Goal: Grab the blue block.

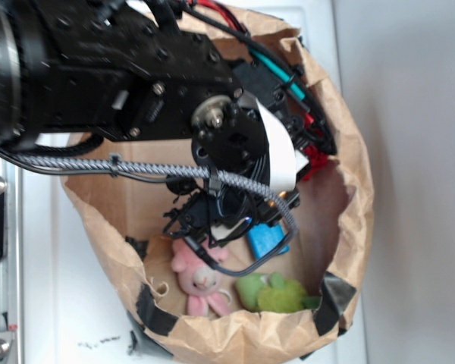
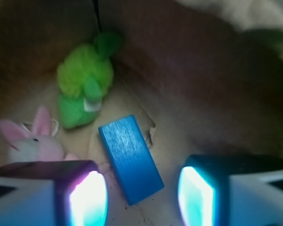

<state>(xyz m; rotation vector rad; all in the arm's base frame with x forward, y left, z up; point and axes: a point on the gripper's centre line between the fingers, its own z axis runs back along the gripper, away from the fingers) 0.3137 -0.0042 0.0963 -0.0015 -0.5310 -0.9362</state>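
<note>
Paper bag (image 1: 349, 227) — blue block (image 2: 130, 157), pink bunny (image 2: 30, 141), green plush (image 2: 82, 84)

Smooth blue block (image 2: 130, 157), crinkled brown paper bag (image 1: 356, 197), fuzzy plush toys

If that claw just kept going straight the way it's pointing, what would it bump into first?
Most likely the blue block. In the wrist view it lies on the bag floor between the open fingers of the gripper, slightly toward the left one. Depth is hard to judge, so one finger might touch the block's edge first.
</note>
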